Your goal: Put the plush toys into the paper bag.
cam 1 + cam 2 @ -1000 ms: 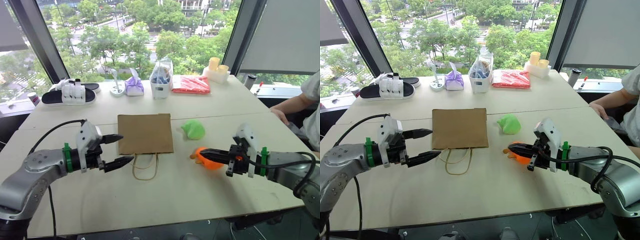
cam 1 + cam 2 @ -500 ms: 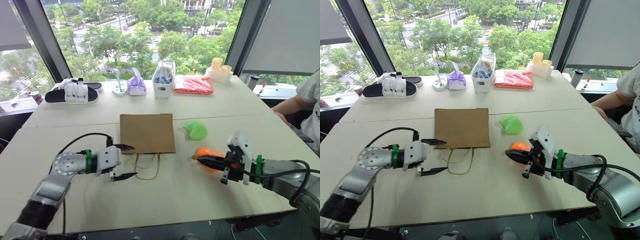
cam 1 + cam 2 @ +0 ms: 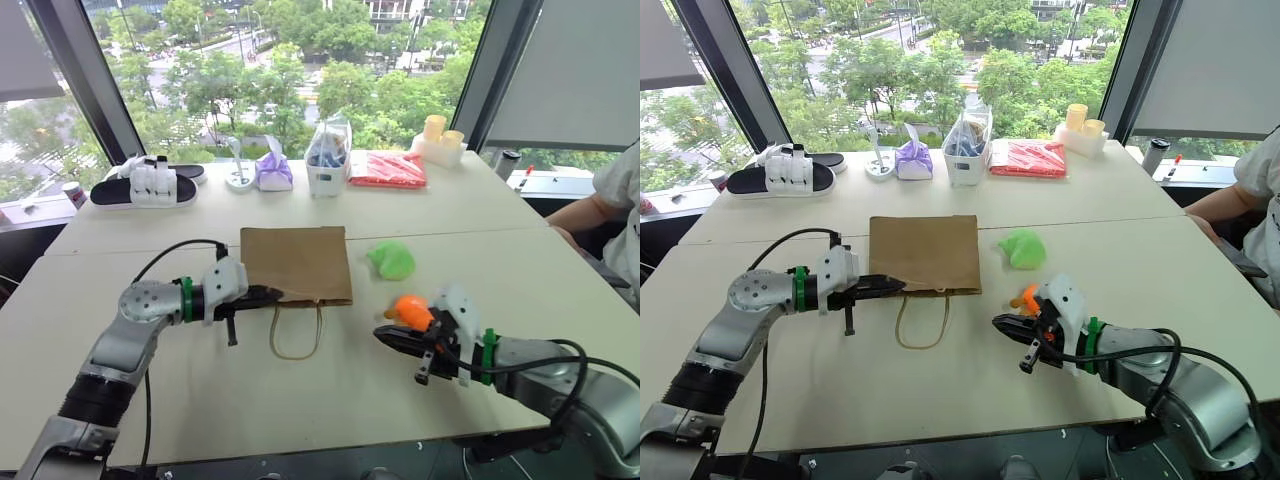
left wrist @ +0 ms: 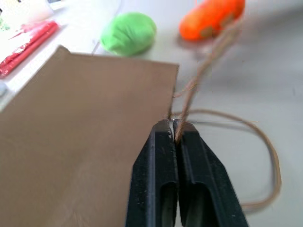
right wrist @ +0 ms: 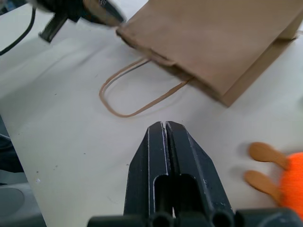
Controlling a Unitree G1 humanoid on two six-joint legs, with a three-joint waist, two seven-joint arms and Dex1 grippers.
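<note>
From my head camera, the brown paper bag (image 3: pixel 295 264) lies flat on the pale table (image 3: pixel 330 390), its open end facing me and its long axis running away toward the window. Its cord handles (image 3: pixel 296 335) loop out onto the table on my side. My left hand (image 3: pixel 268 294) has its fingers shut together at the bag's near left corner. To the right of the bag sits the light green plush toy (image 3: pixel 391 260); nearer me, the orange plush toy (image 3: pixel 412 310) rests just behind my right hand (image 3: pixel 386 338), whose fingers are pressed together and hold nothing.

From my left wrist, my black fingers (image 4: pixel 161 156) are clamped on a handle cord right at the bag's edge. The green and orange toys lie beyond the bag.

From my right wrist, my closed fingers (image 5: pixel 182 151) point toward the handle loop, and the orange toy's two tan feet (image 5: pixel 265 152) stick out beside them.
</note>
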